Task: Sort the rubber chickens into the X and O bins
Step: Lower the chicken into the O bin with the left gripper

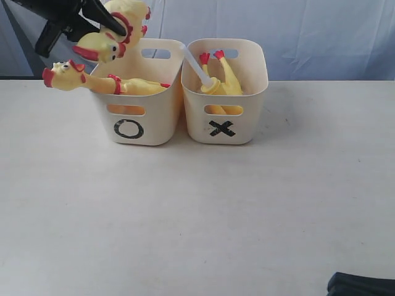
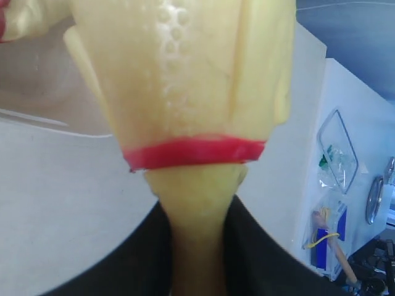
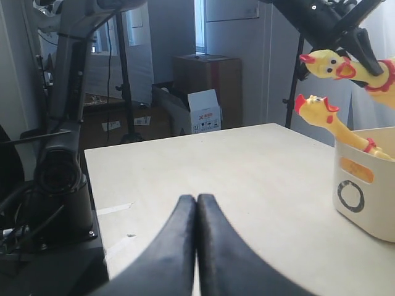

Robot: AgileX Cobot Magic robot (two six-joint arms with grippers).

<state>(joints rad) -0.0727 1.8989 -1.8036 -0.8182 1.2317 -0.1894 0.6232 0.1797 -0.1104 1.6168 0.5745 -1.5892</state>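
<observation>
My left gripper (image 1: 112, 24) hangs above the O bin (image 1: 137, 126), shut on the neck of a yellow rubber chicken (image 1: 102, 46) whose head points left. In the left wrist view the black fingers (image 2: 123, 265) squeeze the neck below the red band of the chicken (image 2: 191, 92). A second chicken (image 1: 92, 80) lies across the O bin's rim, head sticking out to the left. The X bin (image 1: 225, 123) holds a third chicken (image 1: 225, 77), feet up, beside a white tube (image 1: 196, 65). My right gripper (image 3: 196, 198) is shut and empty, high over the table.
The two bins stand side by side at the back of the white table (image 1: 197, 216). A dark part of the right arm (image 1: 361, 285) shows at the front right corner. A blue cloth backdrop (image 1: 308, 31) hangs behind the table.
</observation>
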